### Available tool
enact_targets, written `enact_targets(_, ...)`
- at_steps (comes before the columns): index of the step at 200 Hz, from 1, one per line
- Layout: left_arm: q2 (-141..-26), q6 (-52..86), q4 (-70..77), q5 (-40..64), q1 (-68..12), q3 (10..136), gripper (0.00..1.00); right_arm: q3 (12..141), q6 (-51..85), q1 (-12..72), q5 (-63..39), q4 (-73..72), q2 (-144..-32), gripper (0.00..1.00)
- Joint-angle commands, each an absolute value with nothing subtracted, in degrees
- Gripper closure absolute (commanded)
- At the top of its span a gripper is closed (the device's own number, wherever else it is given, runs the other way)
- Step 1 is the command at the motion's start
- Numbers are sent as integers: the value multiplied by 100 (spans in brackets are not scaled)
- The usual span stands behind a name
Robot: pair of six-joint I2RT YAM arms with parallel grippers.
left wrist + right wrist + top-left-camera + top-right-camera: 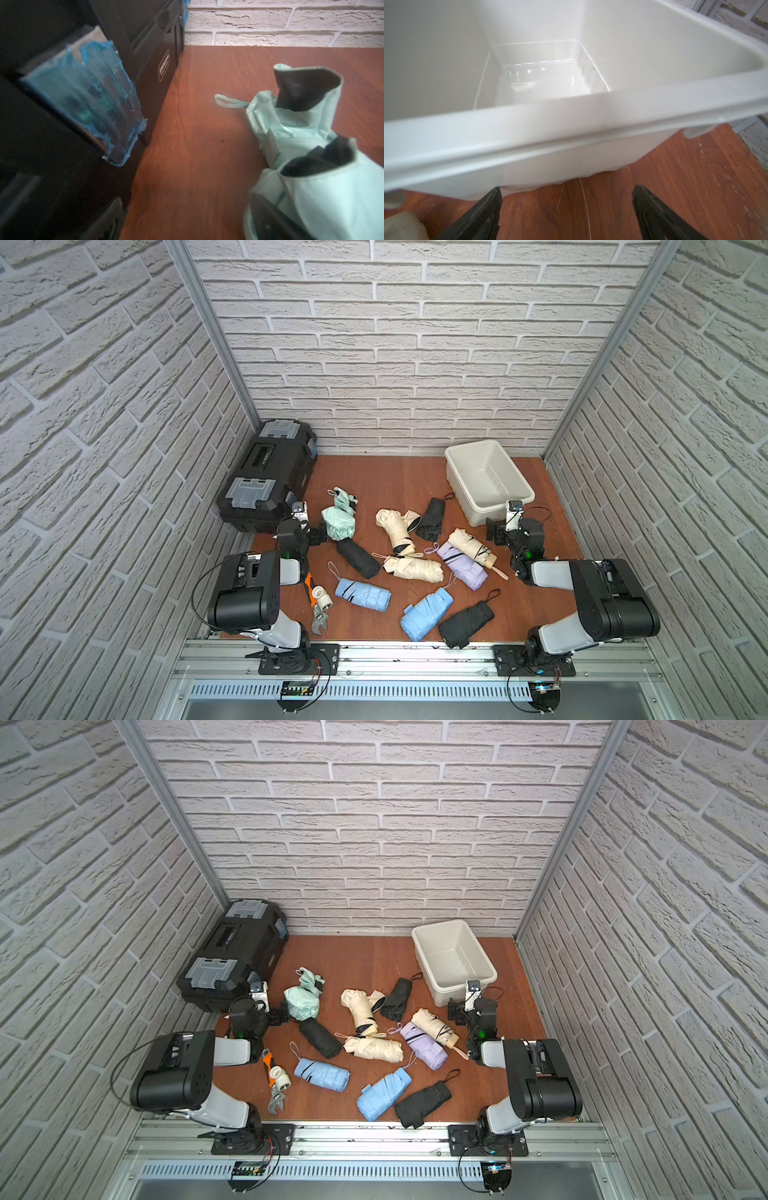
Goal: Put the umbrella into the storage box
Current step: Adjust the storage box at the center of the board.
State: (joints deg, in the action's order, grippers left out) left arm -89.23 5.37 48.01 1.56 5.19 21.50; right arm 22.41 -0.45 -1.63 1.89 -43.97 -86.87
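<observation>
Zero boxed yet, reach-for-pickup step seemingly in hand: left gripper (325, 531) spread wide, empty, just beside mint umbrella (340, 522) at 9 o'clock; right gripper (568, 188) likewise wide, empty, facing empty storage box (486, 477) at 1 o'clock; calls next for closing on it, carrying boxward.

We see even, soft light, bowed walls at top-view edges, and blurred near objects in wrist views.

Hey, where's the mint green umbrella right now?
In both top views the mint green umbrella lies on the left side of the table, right next to the open left gripper, between the black toolbox and a cream umbrella.
</observation>
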Motion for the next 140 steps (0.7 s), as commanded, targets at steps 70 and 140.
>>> enact_targets(70,-8959,547,5062,216,556,2285,2,2325,-55,-123,215,-4685,-8684,0)
enact_targets(140,-8965,554,5058,247,588,2287,2,2337,-61,-119,218,-4671,-8692,0)
